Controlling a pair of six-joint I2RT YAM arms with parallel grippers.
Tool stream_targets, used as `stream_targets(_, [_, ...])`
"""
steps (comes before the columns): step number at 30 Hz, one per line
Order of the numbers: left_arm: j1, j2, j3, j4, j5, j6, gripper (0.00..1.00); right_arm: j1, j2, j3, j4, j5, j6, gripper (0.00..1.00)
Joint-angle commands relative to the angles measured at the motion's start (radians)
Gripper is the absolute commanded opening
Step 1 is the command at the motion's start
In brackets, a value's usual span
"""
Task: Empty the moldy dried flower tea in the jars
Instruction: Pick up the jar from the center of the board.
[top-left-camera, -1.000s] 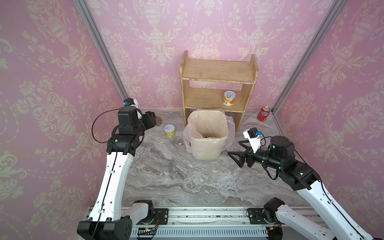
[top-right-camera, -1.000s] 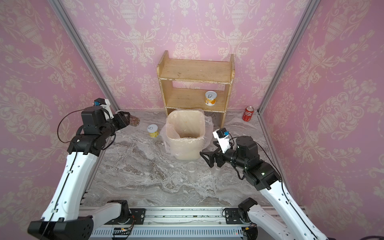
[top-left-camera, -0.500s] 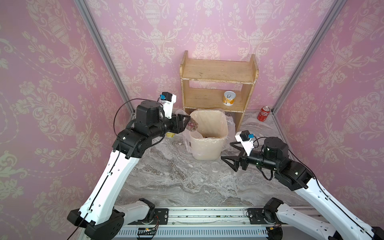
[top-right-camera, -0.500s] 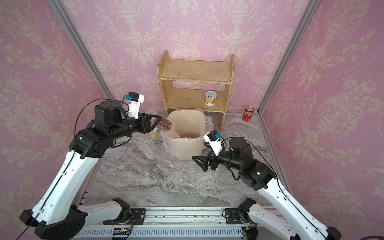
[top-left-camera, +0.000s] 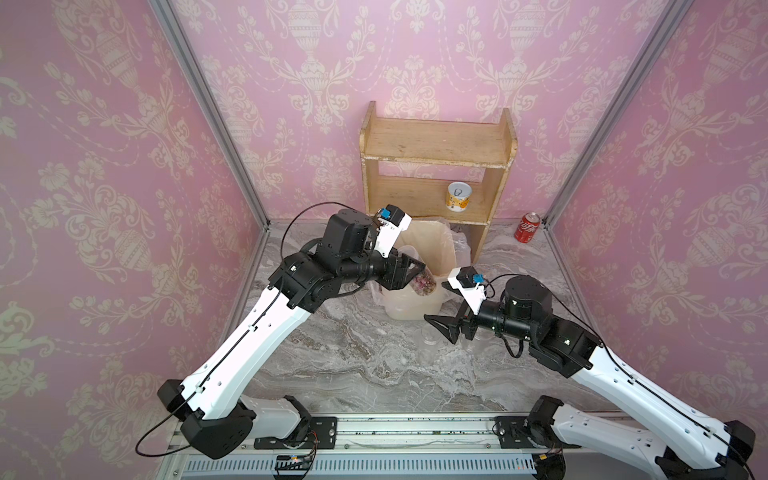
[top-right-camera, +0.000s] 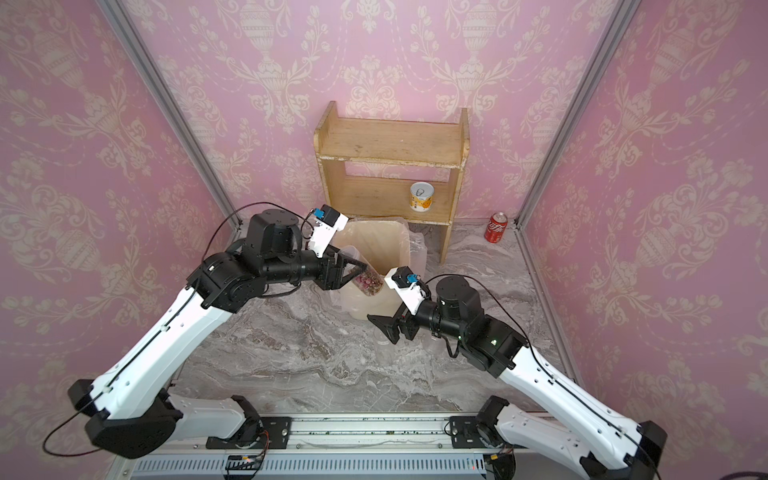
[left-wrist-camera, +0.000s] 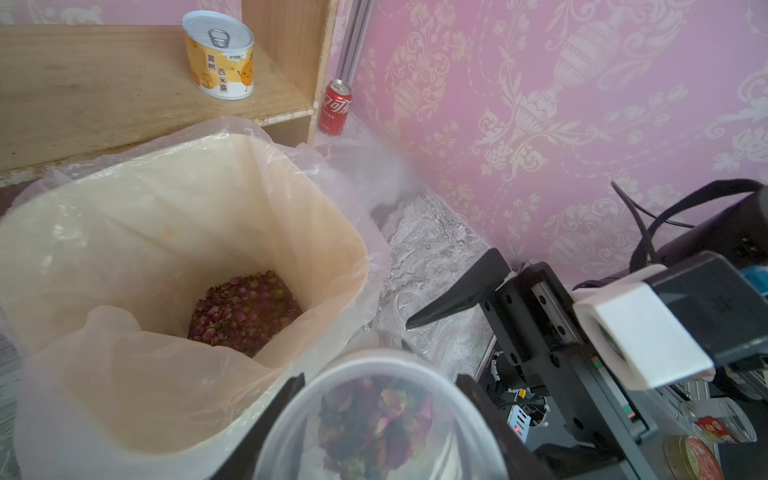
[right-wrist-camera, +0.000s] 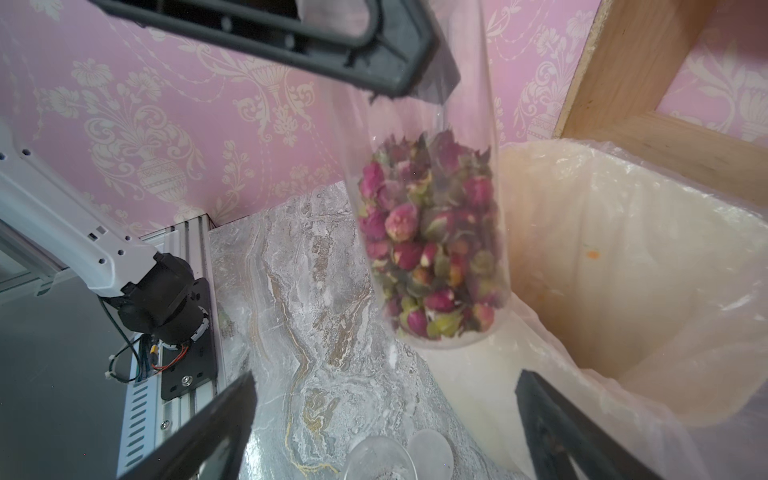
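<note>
gripping what, the left tool (top-left-camera: 417, 274)? (clerk)

closed on one jar (right-wrist-camera: 415, 124), clear, smooth-walled, cylindrical, raised and tilted just beside the near rim of the bin (left-wrist-camera: 291, 208). whether a lid is on it, cannot tell. (inspector)

contents? (clerk)

the moldy dried flower tea (right-wrist-camera: 428, 249): small loose buds, pinkish-red with olive and brown bases, gathered in the jar's lower end. a heap of darker buds (left-wrist-camera: 245, 311) lies at the bottom of the bin. (inspector)

the bin itself? (clerk)

cream, squarish, lined with a thin crinkled translucent bag. it stands on a grey marble-patterned tabletop (top-left-camera: 332, 361), in front of an unpainted wooden shelf (top-left-camera: 436, 141) carrying a yellow-and-white pull-tab tin (top-left-camera: 458, 198). a red can (top-left-camera: 528, 226) stands on the tabletop beside the shelf, near the wall. (inspector)

right tool (top-left-camera: 440, 332)? (clerk)

jaws spread wide, gripping nothing, well above the tabletop in front of the bin; black, hard-edged, wedge-shaped. below it sit an empty clear jar (right-wrist-camera: 380, 461) and a round translucent lid (right-wrist-camera: 430, 457) just beside it. (inspector)
</note>
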Motion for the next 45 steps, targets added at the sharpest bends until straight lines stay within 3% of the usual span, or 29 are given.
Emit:
stream_targets(1, [-0.018,0.012,-0.009,0.001,0.056,0.037,0.19,0.015,-0.013,-0.041,0.109,0.047,-0.060,0.99])
stream_targets(17, [-0.049,0.058,-0.027,0.006,0.124,0.033,0.19,0.045,0.059,-0.059,0.209,0.109,-0.150,0.92])
stream_targets(32, [-0.049,0.052,-0.045,0.025,0.134,0.037,0.22,0.047,0.069,-0.075,0.230,0.107,-0.144,0.68])
stream_targets(38, [-0.050,0.048,-0.061,0.046,0.126,0.042,0.36,0.047,0.063,-0.082,0.227,0.109,-0.126,0.55])
stream_targets(41, [-0.049,0.038,-0.077,0.069,0.134,0.052,0.56,0.047,0.057,-0.085,0.225,0.114,-0.116,0.50])
stream_targets(43, [-0.049,0.026,-0.087,0.082,0.145,0.081,0.74,0.047,0.047,-0.089,0.221,0.119,-0.106,0.47])
stream_targets(45, [-0.045,0.010,-0.090,0.077,0.156,0.142,0.82,0.048,0.032,-0.087,0.204,0.132,-0.097,0.42])
